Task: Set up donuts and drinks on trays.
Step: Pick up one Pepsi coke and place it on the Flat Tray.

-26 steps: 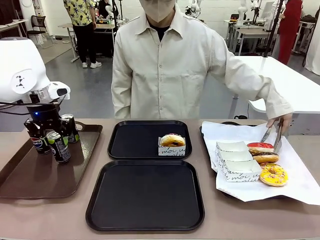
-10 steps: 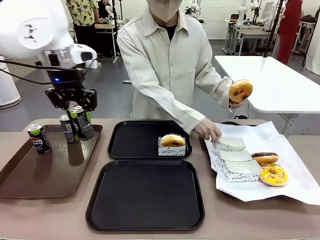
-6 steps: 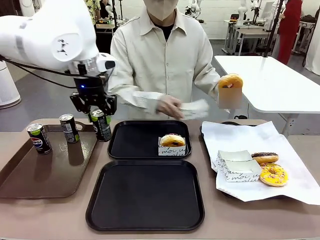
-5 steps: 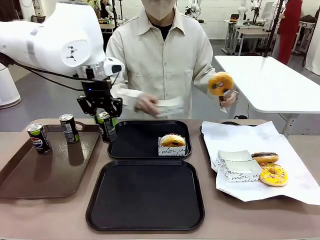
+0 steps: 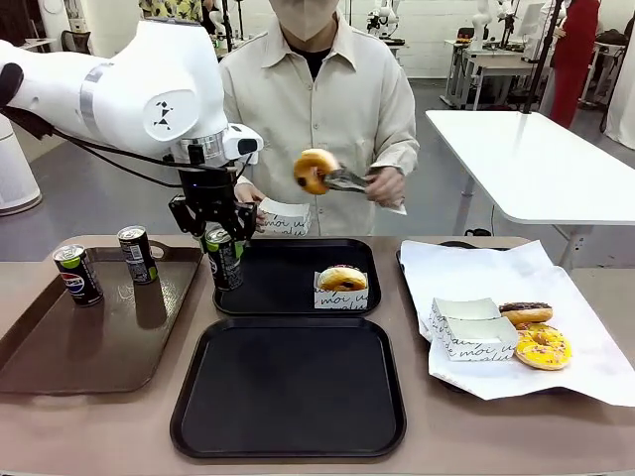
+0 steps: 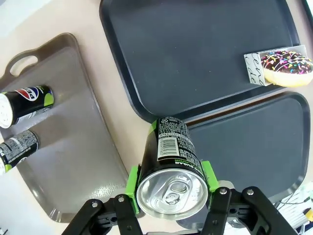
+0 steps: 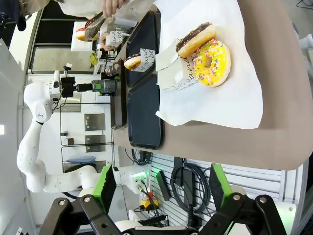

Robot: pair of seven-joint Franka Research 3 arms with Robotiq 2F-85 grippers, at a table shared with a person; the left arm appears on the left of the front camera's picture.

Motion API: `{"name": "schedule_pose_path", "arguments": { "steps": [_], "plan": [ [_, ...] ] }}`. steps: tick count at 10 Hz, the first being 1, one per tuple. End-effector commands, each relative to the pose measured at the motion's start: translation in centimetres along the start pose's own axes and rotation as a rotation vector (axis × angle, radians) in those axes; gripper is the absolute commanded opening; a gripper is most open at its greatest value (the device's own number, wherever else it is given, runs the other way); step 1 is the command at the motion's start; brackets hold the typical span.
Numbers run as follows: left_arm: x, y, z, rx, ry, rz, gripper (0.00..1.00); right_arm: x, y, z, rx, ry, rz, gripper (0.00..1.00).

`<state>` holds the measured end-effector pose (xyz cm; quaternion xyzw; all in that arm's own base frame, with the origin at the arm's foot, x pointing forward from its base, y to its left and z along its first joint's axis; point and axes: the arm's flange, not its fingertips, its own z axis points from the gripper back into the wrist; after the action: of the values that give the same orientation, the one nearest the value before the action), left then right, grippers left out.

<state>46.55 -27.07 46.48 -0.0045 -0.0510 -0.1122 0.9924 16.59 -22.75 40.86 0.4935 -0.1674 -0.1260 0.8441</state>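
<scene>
**One can poised at the far tray's edge**

Front view: the left end effector (image 5: 223, 236) clenched a drink can (image 5: 224, 262) upright, silver top up and long axis vertical. It hung low over the left edge of the far black tray (image 5: 283, 290), probably to stand beside the boxed donut (image 5: 342, 279) there. The person held a glazed donut (image 5: 317, 171) in tongs (image 5: 347, 179) over a paper box (image 5: 286, 217), apparently to box it.

Left wrist view: green pads (image 6: 132, 182) pinched the can's sides near its top, its axis running down toward the surface (image 6: 63, 19).

Right wrist view: the right end effector (image 7: 162, 188) stood spread, holding nothing.
</scene>
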Motion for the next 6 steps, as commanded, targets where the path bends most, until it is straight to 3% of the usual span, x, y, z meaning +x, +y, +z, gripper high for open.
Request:
{"name": "schedule_pose_path", "arguments": {
  "steps": [1, 3, 6],
  "plan": [
    [0.1, 0.1, 0.0, -0.001, -0.004, 0.001, 0.58, 0.2, 0.0, -0.2, 0.018, -0.002, 0.019, 1.0],
    [1.2, -1.4, -0.2, -0.083, -0.071, -0.043, 0.58, 0.2, 0.0, -0.2, 0.018, -0.002, 0.019, 1.0],
    [2.9, -3.4, -2.1, -0.113, -0.073, -0.059, 0.58, 0.2, 0.0, -0.2, 0.018, -0.002, 0.019, 1.0]
  ]
}}
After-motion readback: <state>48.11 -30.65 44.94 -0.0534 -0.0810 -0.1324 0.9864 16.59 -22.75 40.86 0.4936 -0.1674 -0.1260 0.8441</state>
